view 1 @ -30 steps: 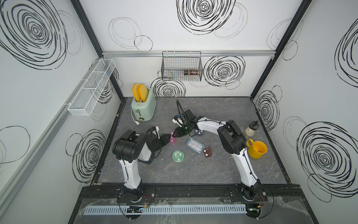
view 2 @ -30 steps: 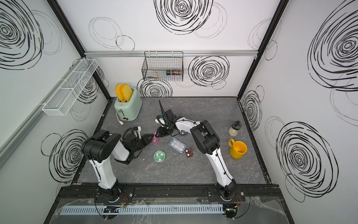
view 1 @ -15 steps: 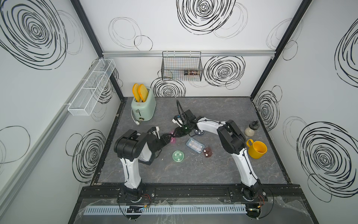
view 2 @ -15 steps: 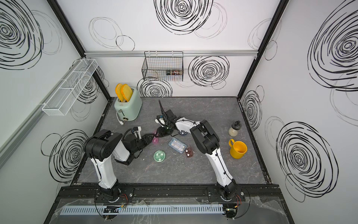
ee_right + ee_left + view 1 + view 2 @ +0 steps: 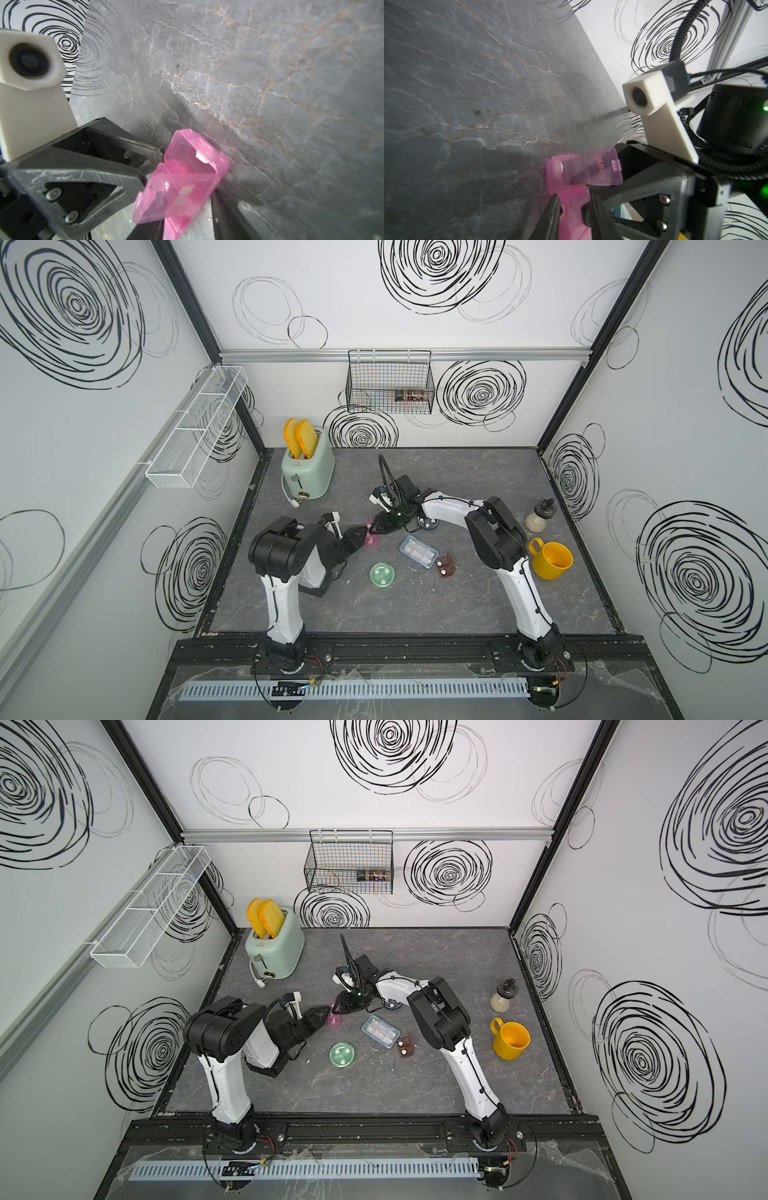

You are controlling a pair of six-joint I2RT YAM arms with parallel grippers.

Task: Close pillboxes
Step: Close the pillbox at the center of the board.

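Note:
The pink pillbox (image 5: pixel 371 538) (image 5: pixel 335 1020) rests on the table between both grippers. My left gripper (image 5: pixel 360 536) (image 5: pixel 573 204) is shut on its narrow body (image 5: pixel 571 218). One lid flap (image 5: pixel 602 168) stands open. My right gripper (image 5: pixel 377 526) (image 5: pixel 185 226) is part open around the other end, one finger (image 5: pixel 149 228) under that flap (image 5: pixel 176 197) and the other finger (image 5: pixel 220 218) against the box. On the table lie the green round pillbox (image 5: pixel 382 574), the blue-grey pillbox (image 5: pixel 419 551), the small brown pillbox (image 5: pixel 445 566) and the dark round pillbox (image 5: pixel 428 522), the last partly behind my right arm.
A mint-green toaster (image 5: pixel 307 472) with toast stands at the back left. A yellow mug (image 5: pixel 552 561) and a small bottle (image 5: pixel 539 515) stand at the right. A wire basket (image 5: pixel 390 381) hangs on the back wall, a white rack (image 5: pixel 195 427) on the left wall.
Both grippers stay on the pink pillbox. The left arm has shifted very slightly; the other pillboxes have not moved.

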